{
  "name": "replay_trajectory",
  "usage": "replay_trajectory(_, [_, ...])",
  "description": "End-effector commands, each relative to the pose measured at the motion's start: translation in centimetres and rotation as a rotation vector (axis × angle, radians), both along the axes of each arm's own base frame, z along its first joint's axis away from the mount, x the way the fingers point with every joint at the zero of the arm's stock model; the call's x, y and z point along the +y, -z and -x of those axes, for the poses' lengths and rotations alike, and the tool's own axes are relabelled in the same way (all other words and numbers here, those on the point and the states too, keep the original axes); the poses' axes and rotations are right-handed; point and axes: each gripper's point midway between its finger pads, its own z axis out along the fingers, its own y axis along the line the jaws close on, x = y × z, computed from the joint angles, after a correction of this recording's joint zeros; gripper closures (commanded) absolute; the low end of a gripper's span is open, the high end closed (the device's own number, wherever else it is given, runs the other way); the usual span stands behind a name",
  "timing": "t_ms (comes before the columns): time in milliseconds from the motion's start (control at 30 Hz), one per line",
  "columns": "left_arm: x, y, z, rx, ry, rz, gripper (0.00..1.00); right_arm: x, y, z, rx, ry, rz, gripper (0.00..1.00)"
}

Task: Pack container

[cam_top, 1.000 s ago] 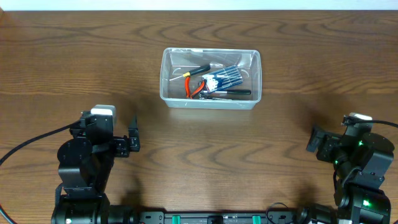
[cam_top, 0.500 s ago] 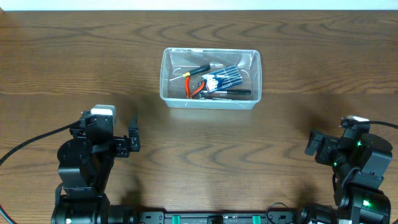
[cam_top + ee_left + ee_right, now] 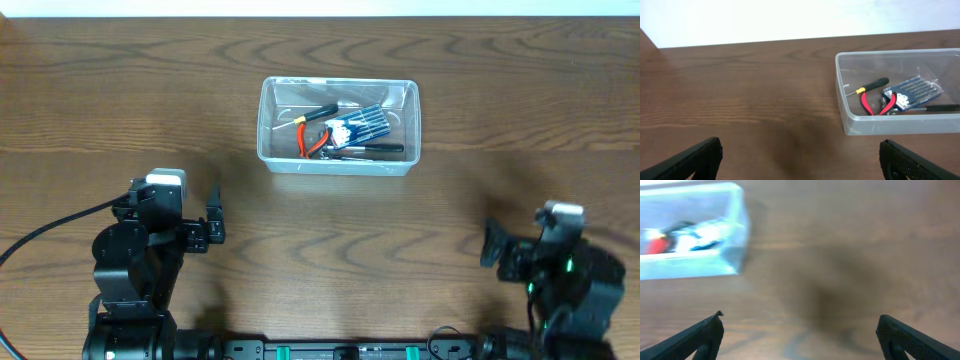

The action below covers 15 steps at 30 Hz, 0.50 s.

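Evidently, the tools (image 3: 340, 132) are gathered inside the container (image 3: 338, 166), so packing seems done.
The left end effector (image 3: 214, 215) and right end effector (image 3: 490, 243) are held wide, empty and well clear.

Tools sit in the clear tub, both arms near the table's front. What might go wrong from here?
The clear rectangular plastic container stands unheld, both the left gripper and right gripper open and apart from it; a nudge might slide it.
The blue bit pack lies partly under the red-handled pliers, so the pile may shift.
The right wrist view is blurred, hampering aim.
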Motion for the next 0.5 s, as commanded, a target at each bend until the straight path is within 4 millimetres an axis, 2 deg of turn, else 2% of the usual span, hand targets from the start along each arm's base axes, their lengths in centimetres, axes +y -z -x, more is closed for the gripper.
replay_trajectory(0, [-0.2,-0.2,0.0,-0.010,0.011,-0.003,0.01,2.3,-1.5,1.7,-0.128,-0.132,0.048,0.01])
replay_trajectory(100, [-0.2,-0.2,0.0,-0.010,0.011,-0.003,0.02,3.2,-2.6,3.0,-0.230,-0.195,0.095,0.01])
replay_trajectory(167, [-0.2,-0.2,0.0,-0.010,0.011,-0.003,0.01,3.7,-3.3,3.1,-0.279,-0.233,0.128,0.01])
replay_trajectory(333, [-0.2,-0.2,0.0,-0.010,0.011,-0.003,0.02,4.5,-5.3,1.4,-0.421,-0.292,0.209,0.01])
replay_trajectory(467, [-0.2,-0.2,0.0,-0.010,0.011,-0.003,0.02,4.1,-5.3,-0.5,-0.502,-0.252,0.236,0.01])
